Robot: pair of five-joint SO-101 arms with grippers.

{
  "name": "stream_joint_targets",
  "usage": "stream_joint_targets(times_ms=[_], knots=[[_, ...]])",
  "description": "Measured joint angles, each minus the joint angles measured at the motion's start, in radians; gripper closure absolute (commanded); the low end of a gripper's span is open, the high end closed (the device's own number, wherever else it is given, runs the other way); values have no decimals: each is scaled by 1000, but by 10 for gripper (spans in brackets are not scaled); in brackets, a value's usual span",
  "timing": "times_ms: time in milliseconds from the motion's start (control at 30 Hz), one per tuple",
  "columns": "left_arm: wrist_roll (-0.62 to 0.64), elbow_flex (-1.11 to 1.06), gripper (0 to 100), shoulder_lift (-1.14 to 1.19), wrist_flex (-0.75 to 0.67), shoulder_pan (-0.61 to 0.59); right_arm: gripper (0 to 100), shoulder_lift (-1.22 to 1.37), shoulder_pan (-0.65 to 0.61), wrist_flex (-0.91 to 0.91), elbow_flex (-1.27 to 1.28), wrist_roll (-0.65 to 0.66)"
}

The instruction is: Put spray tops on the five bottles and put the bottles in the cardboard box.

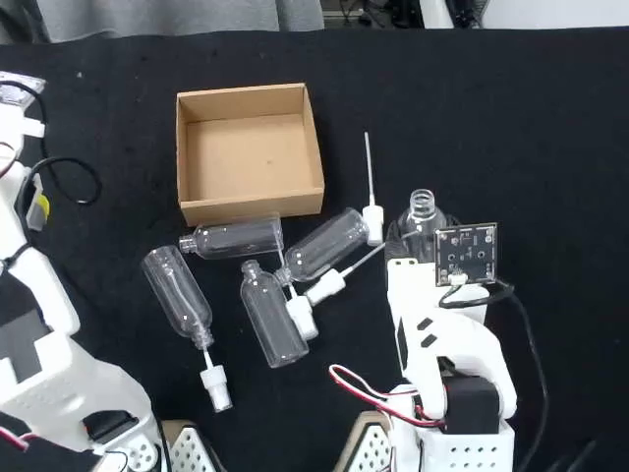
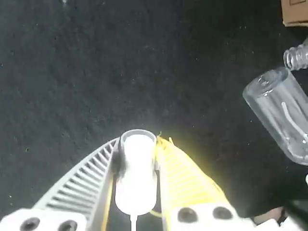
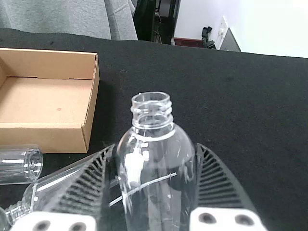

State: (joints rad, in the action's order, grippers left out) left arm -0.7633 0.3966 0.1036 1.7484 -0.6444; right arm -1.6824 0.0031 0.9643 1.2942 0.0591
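Black table [image 1: 511, 118], spray top [image 2: 136, 178] in left tool [image 2: 138, 143], stem cropped.

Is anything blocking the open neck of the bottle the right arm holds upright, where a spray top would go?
Nothing visible does. The bottle stands upright in the right gripper, held around its body, and its neck is bare and open above the grip. The left gripper holds a spray top.

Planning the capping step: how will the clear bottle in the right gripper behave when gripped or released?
The bottle looks empty and thin-walled, so probably light and squeezable. Its smooth round wall may twist in the right gripper. Upright and narrow, it could tip if released.
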Motion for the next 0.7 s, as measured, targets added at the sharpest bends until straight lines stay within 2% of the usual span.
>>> stream_joint_targets(times_ms=[200, 433, 700], knots=[[44, -109, 971, -104, 2, 6, 883, 0, 0, 0, 0, 0], [114, -256, 971, -272, 0, 71, 883, 0, 0, 0, 0, 0], [258, -503, 972, -473, -170, 140, 883, 0, 0, 0, 0, 0]])
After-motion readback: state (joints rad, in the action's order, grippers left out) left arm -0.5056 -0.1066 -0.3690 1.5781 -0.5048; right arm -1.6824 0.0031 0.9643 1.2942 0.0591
